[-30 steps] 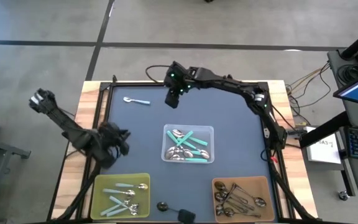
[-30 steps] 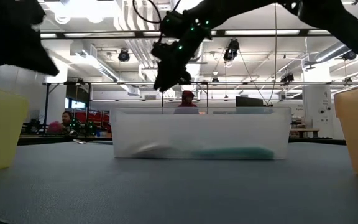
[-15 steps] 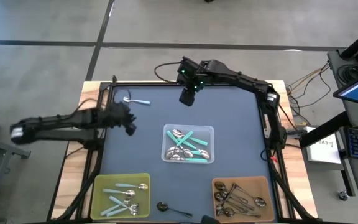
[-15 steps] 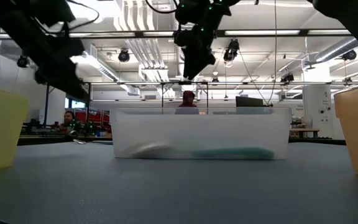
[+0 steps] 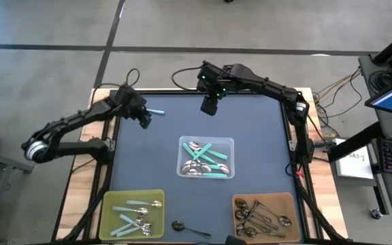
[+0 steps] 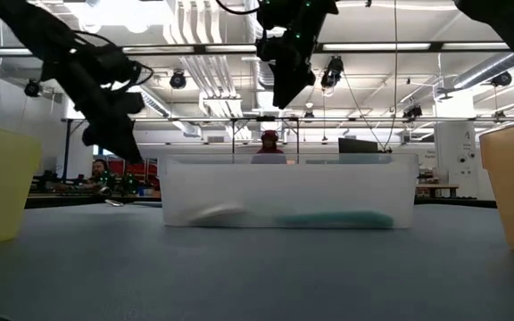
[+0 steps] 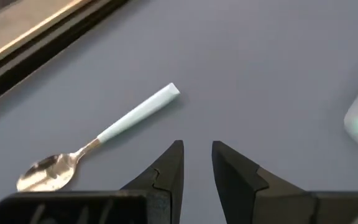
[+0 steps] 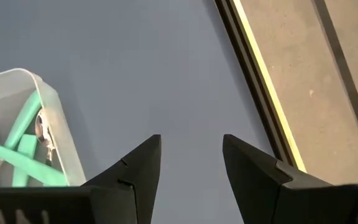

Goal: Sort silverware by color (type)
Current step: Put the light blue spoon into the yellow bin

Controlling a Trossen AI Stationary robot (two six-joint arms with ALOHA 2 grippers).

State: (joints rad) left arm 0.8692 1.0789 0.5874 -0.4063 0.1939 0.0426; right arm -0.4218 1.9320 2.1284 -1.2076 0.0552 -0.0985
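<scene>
A spoon with a pale blue handle [image 7: 138, 112] and a shiny bowl lies flat on the dark mat at the far left. My left gripper [image 7: 197, 152] hovers just above it, open a little, fingertips beside the handle with nothing between them. In the high view it [image 5: 144, 121] covers the spoon's bowl, so only the handle [image 5: 158, 111] shows. My right gripper [image 5: 209, 107] hangs open and high over the far middle of the mat. Teal-handled spoons lie in the clear bin [image 5: 230, 143]. A dark spoon [image 5: 182, 226] lies by the near edge.
A yellow bin [image 5: 111, 197] at the near left holds pale-handled spoons. A brown bin [image 5: 291, 199] at the near right holds metal spoons. A black frame rail [image 8: 253, 99] borders the mat. Bare mat lies between the clear bin and the far edge.
My left arm has swung from beside the yellow bin toward the far edge, and its gripper now hovers over the pale blue spoon. My right gripper has drawn away from that spoon toward the table's right and risen. The spoon has not moved.
</scene>
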